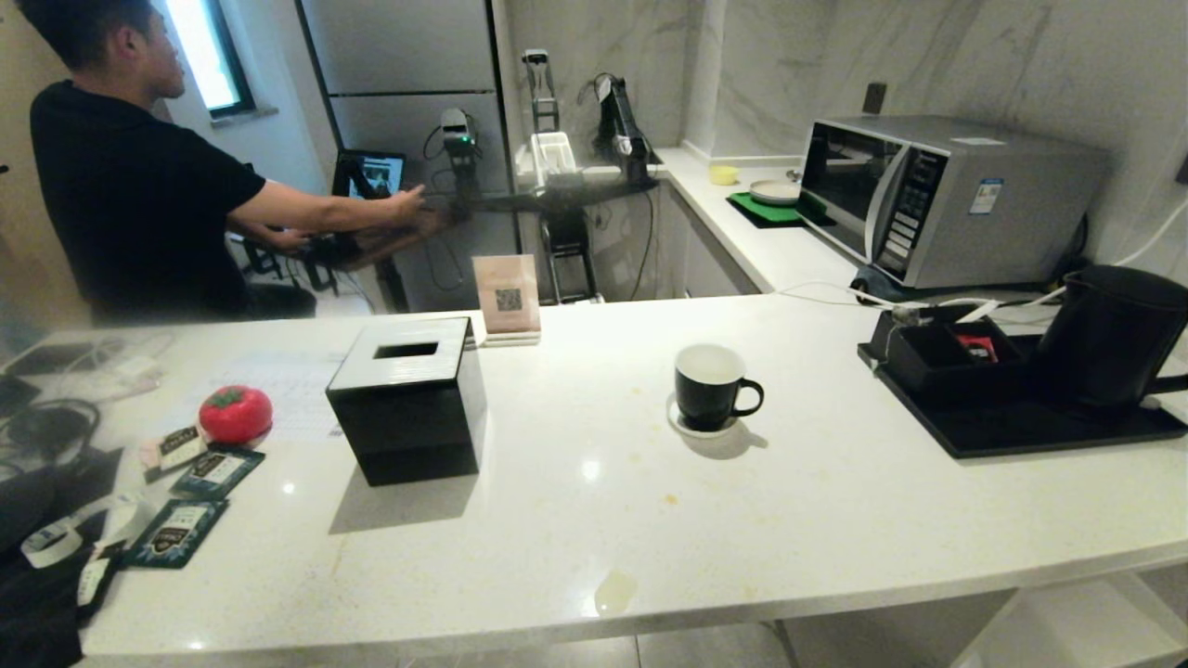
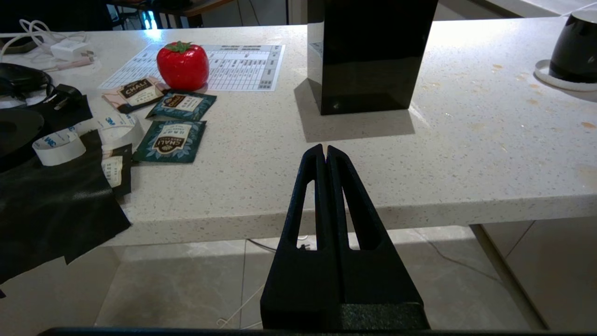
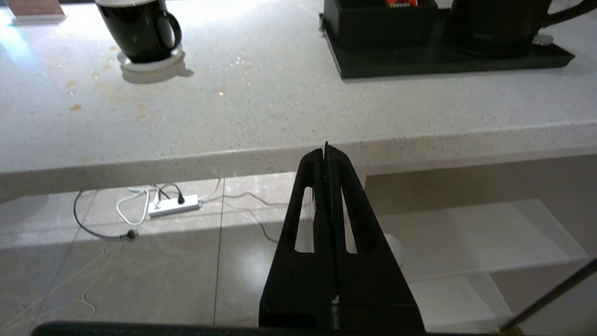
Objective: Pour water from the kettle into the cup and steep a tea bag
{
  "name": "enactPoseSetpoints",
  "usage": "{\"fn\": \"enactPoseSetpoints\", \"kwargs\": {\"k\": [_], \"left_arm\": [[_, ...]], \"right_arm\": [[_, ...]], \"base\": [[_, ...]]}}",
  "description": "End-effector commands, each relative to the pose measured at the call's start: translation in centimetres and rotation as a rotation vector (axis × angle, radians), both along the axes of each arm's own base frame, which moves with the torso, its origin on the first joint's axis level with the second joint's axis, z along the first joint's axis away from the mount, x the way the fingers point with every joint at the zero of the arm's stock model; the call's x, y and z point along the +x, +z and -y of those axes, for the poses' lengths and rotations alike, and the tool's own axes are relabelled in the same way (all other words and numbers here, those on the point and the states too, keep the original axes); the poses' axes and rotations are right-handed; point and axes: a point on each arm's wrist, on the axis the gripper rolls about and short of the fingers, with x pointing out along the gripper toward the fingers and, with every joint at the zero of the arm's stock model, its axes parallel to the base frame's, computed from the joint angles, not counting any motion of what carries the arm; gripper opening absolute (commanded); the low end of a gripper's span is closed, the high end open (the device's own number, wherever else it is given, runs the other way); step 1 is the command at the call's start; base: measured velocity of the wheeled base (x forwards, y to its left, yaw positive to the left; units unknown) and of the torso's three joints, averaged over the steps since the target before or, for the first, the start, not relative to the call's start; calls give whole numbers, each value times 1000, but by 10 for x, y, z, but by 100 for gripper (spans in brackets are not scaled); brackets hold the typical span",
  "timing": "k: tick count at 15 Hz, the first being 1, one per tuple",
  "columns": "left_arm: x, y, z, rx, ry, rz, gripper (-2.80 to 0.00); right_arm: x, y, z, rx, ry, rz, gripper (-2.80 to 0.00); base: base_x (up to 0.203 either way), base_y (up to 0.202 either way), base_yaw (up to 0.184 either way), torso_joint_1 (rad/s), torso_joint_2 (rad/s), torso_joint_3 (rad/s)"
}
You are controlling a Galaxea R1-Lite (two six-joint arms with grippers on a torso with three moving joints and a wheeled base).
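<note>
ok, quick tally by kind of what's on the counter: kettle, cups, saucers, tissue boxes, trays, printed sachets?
kettle: 1
cup: 1
saucer: 1
tissue box: 1
tray: 1
teal sachets: 2 fully in view
pale sachet: 1
Total: 8. Another dark sachet may lie part hidden beside them, so it is not counted.
</note>
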Motion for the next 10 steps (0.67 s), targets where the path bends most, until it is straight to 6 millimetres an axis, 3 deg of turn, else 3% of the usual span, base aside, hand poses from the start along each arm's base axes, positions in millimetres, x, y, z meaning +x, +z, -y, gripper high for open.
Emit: {"fn": "enactPoseSetpoints", "kwargs": {"k": [1, 10], "left_arm": [[0, 0, 0, 0, 1, 1, -280], [0, 0, 0, 0, 1, 1, -280]], "right_arm": [[6, 2, 0, -4, -2, -72, -280], [54, 40, 1, -1, -26, -142, -280]], "base": [[0, 0, 0, 0, 0, 0], [0, 0, 0, 0, 0, 0]]}}
